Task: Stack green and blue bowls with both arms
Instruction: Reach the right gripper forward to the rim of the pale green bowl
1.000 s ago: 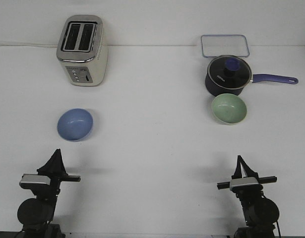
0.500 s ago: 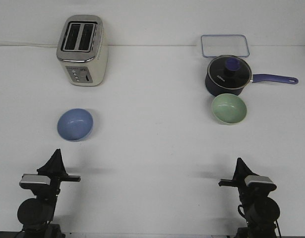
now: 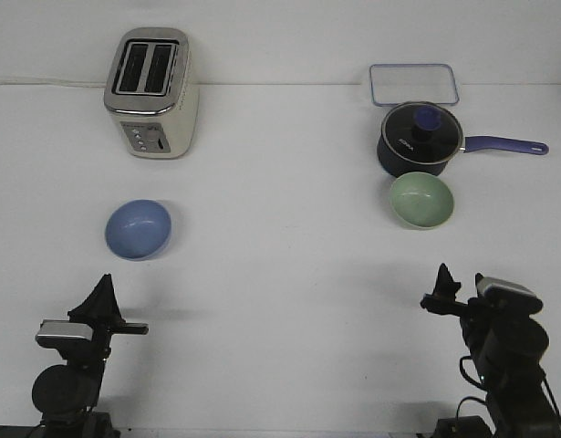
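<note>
White table (image 3: 280,274), plain, carrying 5 items and my 2 arms.

Item 1: blue bowl (image 3: 138,228), periwinkle, upright, on the left half of the table about midway between the near and far edges, nothing inside that I can see. It stands alone, apart from every other item.

Item 2: green bowl (image 3: 422,200), pale sage, upright, on the right half of the table, just on the near side of the saucepan and close to touching it; I cannot tell whether they meet. The 2 bowls are well apart, unstacked.

Item 3: saucepan (image 3: 420,140), dark blue, lid on, long handle pointing to the right edge.

Item 4: clear container (image 3: 414,84), rectangular, blue-rimmed, at the far edge right behind the saucepan.

Item 5: toaster (image 3: 151,93), cream and silver, 2 slots, near the far left corner.

My left gripper (image 3: 102,294): at the near edge on the left, tips pointing toward the blue bowl and short of it, holding nothing. The tips read as 1 point, so I cannot tell how far apart they are.

My right gripper (image 3: 442,290): at the near right corner, turned aslant, well short of the green bowl, holding nothing. It is wide open.
</note>
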Robot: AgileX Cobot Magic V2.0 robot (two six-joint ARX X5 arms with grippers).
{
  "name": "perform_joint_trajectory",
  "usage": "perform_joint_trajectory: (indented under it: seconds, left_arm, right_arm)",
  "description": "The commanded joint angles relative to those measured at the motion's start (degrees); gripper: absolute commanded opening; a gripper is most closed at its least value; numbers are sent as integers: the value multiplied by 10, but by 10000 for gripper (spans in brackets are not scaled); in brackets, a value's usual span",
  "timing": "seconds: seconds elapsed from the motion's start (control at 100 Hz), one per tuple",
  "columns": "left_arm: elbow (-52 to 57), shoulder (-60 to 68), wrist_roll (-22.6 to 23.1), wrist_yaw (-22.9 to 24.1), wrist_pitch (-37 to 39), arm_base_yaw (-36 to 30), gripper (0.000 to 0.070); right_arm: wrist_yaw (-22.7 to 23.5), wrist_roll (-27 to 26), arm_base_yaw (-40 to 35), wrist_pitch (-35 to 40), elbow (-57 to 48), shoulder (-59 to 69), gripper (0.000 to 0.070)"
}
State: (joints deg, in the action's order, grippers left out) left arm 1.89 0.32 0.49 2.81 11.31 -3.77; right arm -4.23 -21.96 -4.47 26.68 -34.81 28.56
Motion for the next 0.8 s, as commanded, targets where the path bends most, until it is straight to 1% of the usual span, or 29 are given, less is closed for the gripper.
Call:
perform_joint_trajectory:
  seconds: [0.0, 0.14, 0.27, 0.46, 0.52, 0.59, 0.68, 0.79]
  left_arm:
    - [-11, -1, -1, 0, 7, 0, 14]
    - [-11, -1, -1, 0, 7, 0, 14]
    - [-11, -1, -1, -1, 7, 0, 14]
    - [-11, -1, -1, 0, 7, 0, 14]
    - [-11, -1, -1, 0, 7, 0, 14]
    - [-11, -1, -1, -1, 7, 0, 14]
    - [-11, -1, -1, -1, 7, 0, 14]
    - [-11, -1, -1, -1, 7, 0, 14]
  right_arm:
    - [1, -1, 0, 5, -42, 59, 499]
    - [-2, 20, 5, 29, -136, 195, 493]
    - [1, 46, 27, 44, -219, 323, 492]
    - [45, 70, 77, 52, -315, 489, 492]
    - [56, 71, 93, 52, -338, 534, 492]
    - [73, 73, 108, 52, -360, 581, 491]
    - [80, 73, 122, 52, -381, 632, 491]
    - [99, 75, 131, 49, -400, 681, 491]
